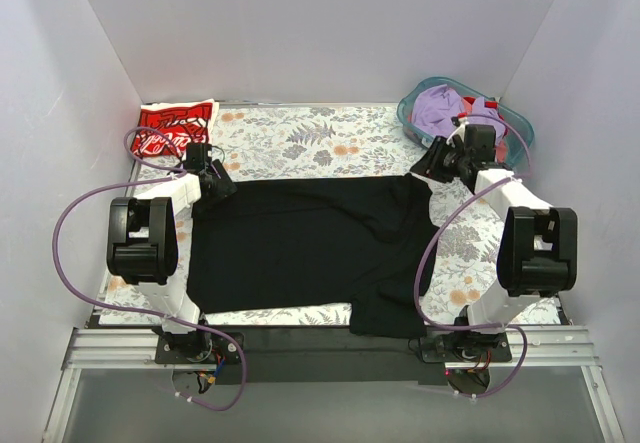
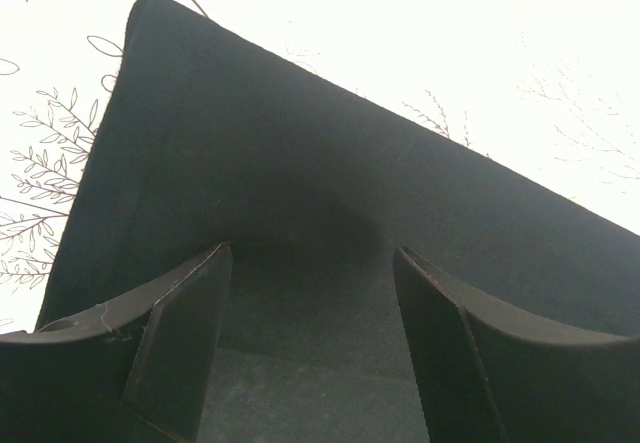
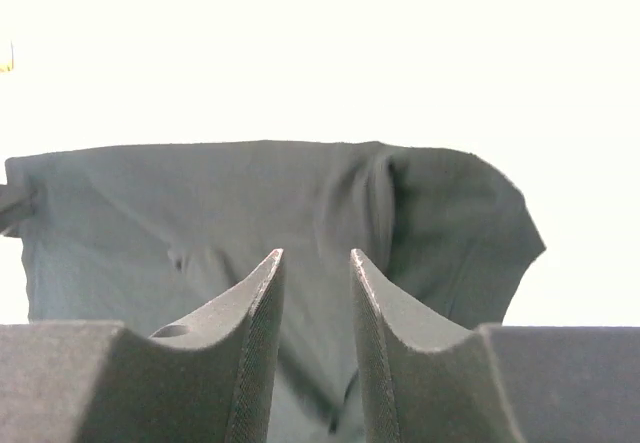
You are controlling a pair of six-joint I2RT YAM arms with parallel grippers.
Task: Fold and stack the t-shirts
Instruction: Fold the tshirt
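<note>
Black shirt (image 1: 300, 248) sits under both grippers at its far edge. The left gripper (image 2: 312, 253) hovers over the far left corner with its jaws wide apart and nothing between them. In the left wrist view the cloth runs out to a clean point beyond the fingers. The right gripper (image 3: 315, 253) is at the far right corner, its jaws parted by a narrow gap and holding nothing. The shirt lies just past its fingertips.

The far edge runs almost straight from one gripper to the other, with a bare strip of floral desk (image 1: 300, 138) beyond it. The left side is flat and square. The right side is rumpled, with a fold near the sleeve and a flap reaching the desk's near edge.

A red shirt (image 1: 172, 128) with white print lies folded in the far left corner, well apart from the black one. A teal basket (image 1: 520, 128) holding purple cloth stands in the far right corner, just behind the right arm. White walls close three sides.
</note>
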